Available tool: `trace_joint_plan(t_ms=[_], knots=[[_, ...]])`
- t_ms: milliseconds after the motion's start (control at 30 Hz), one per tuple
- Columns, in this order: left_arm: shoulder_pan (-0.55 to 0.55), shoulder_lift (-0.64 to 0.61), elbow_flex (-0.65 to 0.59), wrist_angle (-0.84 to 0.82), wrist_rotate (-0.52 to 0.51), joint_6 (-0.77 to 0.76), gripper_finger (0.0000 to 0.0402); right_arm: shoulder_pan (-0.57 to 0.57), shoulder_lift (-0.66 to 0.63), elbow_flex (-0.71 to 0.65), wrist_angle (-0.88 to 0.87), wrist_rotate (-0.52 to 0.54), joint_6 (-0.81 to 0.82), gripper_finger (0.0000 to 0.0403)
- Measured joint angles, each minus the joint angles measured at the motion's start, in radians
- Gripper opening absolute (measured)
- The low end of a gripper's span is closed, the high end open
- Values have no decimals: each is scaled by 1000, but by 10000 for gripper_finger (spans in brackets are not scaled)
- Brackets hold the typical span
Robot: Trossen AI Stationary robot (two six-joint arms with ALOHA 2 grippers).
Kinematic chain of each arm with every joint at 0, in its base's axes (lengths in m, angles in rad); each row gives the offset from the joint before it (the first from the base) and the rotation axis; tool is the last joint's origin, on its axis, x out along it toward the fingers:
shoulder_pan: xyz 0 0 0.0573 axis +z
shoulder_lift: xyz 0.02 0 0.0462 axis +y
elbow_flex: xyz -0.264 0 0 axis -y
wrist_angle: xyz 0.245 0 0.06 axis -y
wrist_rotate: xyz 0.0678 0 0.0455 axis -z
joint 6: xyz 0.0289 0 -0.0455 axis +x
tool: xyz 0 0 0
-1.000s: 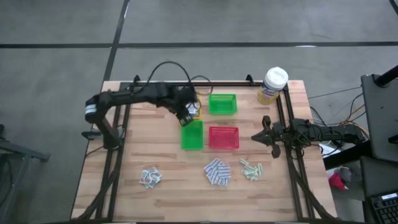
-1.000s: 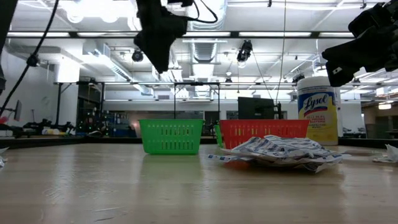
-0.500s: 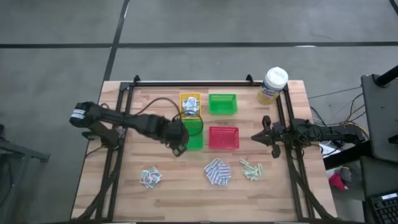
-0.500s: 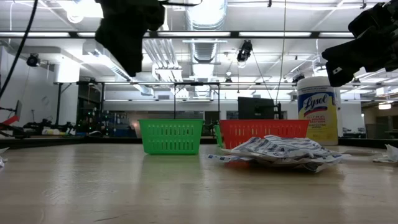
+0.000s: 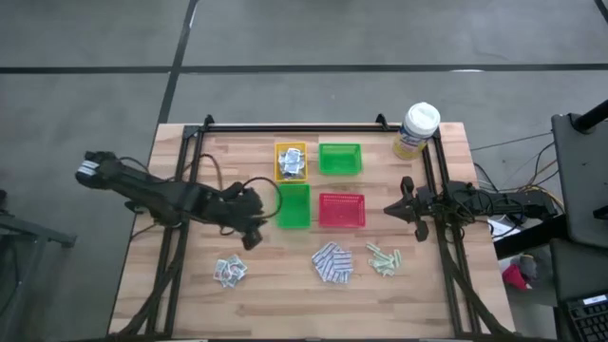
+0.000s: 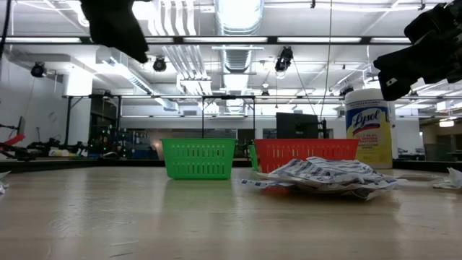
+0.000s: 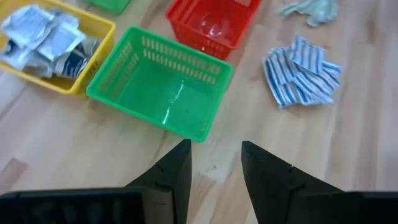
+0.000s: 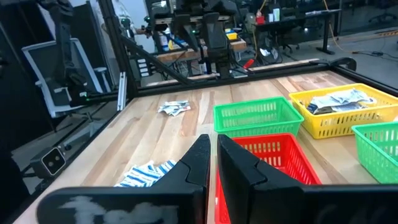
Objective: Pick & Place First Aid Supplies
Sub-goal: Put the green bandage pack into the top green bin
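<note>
Green trays (image 5: 294, 206) number two; left gripper (image 7: 214, 163) gapes empty, right gripper (image 8: 212, 155) closed, empty.

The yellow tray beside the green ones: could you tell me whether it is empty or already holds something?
Not empty. The yellow tray holds several crumpled white-grey sachets, plain in the left wrist view and from above.

Bare table (image 5: 190, 275) lies open around the white-grey sachets (image 5: 229, 271) at seven o'clock; the four trays (image 5: 319, 185) crowd the centre, with bare strips between left and right ones; the canister (image 5: 416, 130) blocks two o'clock; side frame rails (image 5: 178, 256) hem both edges.
</note>
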Motion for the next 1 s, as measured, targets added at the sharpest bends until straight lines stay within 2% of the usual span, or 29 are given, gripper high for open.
trace_joint_plan(t_ms=[200, 367, 667, 800, 1000], knots=[[-4, -181, -144, 92, 62, 133, 133, 0, 0, 0, 0, 0, 0, 28], [-3, -312, -294, 280, 104, 210, 133, 0, 0, 0, 0, 0, 0, 28], [18, -404, -586, 625, 244, 332, 133, 0, 0, 0, 0, 0, 0, 28], [84, -422, -629, 660, 338, 406, 133, 0, 0, 0, 0, 0, 0, 28], [235, -444, -624, 647, 467, 499, 130, 0, 0, 0, 0, 0, 0, 28]])
